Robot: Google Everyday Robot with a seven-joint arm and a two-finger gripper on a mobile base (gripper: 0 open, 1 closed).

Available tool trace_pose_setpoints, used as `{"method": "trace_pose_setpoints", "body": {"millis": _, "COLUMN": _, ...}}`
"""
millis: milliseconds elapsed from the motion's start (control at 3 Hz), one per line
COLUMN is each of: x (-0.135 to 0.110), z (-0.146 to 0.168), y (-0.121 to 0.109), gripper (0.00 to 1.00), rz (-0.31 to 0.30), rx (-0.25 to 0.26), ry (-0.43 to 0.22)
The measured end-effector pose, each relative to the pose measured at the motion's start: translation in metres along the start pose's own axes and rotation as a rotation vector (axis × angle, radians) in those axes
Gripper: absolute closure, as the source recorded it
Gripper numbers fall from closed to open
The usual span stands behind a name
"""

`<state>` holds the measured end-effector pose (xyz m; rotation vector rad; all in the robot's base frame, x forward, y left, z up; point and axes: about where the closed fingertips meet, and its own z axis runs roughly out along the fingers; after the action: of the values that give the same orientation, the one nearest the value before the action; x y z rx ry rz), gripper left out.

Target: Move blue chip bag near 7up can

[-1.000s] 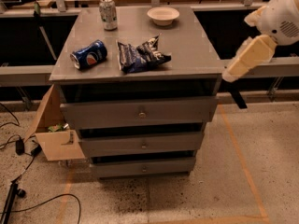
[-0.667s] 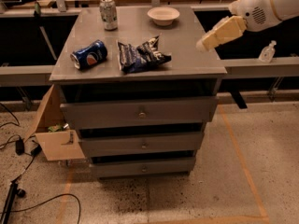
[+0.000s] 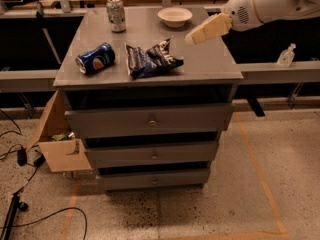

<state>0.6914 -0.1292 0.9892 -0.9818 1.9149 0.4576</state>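
Observation:
The blue chip bag [image 3: 151,59], crumpled dark navy foil with white print, lies on the grey cabinet top [image 3: 210,64] near its front middle. The 7up can [image 3: 116,14], silver-grey with green markings, stands upright at the back left of the top. My gripper [image 3: 192,38] reaches in from the upper right on a white arm. It hangs above the right part of the top, to the right of the bag and a little behind it, apart from it and holding nothing.
A blue Pepsi can [image 3: 95,58] lies on its side left of the bag. A white bowl [image 3: 174,16] sits at the back middle. A cardboard box [image 3: 60,139] stands on the floor at the cabinet's left. Cables lie on the floor at the lower left.
My arm has swung left, from beyond the cabinet's right edge to above its top, closer to the chip bag. The bag, cans and bowl have not moved.

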Motion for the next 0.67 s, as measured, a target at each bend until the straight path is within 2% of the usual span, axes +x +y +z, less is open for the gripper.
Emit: {"method": "trace_pose_setpoints", "body": {"millis": 667, "x": 0.02, "z": 0.062, "y": 0.032, "gripper": 0.0, "rz": 0.058, "rx": -0.043, "ry": -0.056}}
